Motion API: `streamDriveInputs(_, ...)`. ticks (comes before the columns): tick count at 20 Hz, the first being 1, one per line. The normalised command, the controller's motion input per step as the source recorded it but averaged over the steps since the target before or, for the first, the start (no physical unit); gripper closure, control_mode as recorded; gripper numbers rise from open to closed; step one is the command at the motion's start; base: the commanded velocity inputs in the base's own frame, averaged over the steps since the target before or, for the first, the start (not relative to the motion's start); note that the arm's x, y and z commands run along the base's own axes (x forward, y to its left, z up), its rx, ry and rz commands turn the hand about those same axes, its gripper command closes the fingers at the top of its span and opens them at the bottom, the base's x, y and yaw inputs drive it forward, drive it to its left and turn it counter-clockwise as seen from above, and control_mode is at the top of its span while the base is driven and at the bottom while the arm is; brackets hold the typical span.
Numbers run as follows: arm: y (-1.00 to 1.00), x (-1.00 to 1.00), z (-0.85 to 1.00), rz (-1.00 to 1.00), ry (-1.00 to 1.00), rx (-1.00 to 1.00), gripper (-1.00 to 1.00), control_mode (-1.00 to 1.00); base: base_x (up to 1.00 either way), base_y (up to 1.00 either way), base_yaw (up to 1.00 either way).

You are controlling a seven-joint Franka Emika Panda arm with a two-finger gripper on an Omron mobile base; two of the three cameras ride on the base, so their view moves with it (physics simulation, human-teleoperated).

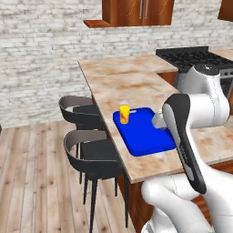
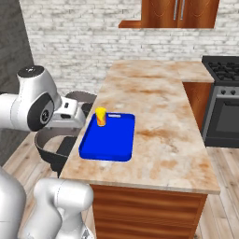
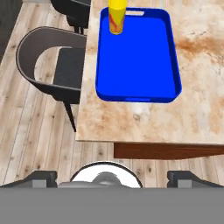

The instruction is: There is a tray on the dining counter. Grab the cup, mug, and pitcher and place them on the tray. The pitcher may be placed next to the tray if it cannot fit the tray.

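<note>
The yellow cup (image 1: pixel 124 114) (image 2: pixel 101 116) (image 3: pixel 117 16) stands upright inside the blue tray (image 1: pixel 146 134) (image 2: pixel 111 140) (image 3: pixel 136 61), at its far corner on the stool side. The tray lies on the dining counter (image 1: pixel 136 84) (image 2: pixel 158 98) (image 3: pixel 199 113) near the edge by the stools. My gripper (image 3: pixel 113 178) hovers above and short of the tray's near end, over the counter's front edge. It is open, its fingertips (image 3: pixel 43 176) spread wide with nothing between them. The mug and the pitcher are out of view.
Two dark bar stools (image 1: pixel 88 152) (image 3: pixel 52 65) stand along the counter's stool side over a wood floor. A black stove (image 1: pixel 193 57) (image 2: pixel 224 100) sits at the far end, with wood wall cabinets (image 1: pixel 136 11) above the brick wall.
</note>
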Motion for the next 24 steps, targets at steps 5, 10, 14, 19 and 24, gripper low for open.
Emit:
streamDriveInputs(5,-0.03,-0.03,0.00,-0.01,0.00,0.06,-1.00,-1.00,0.00,0.00,0.00)
streamDriveInputs(10,-0.01,-0.20,0.00,0.00,0.00,0.01,-1.00,1.00,-0.13,-0.02,0.00)
streamDriveInputs(14,0.00,0.00,0.00,0.00,0.00,0.00,-1.00,1.00,-1.00,-0.64,-0.01)
streamDriveInputs(19,0.00,0.00,0.00,0.00,0.00,0.00,-1.00,1.00,-0.86,-0.97,-0.13)
streamDriveInputs(24,0.00,0.00,0.00,0.00,0.00,0.00,-1.00,1.00,-0.24,-1.00,-0.25)
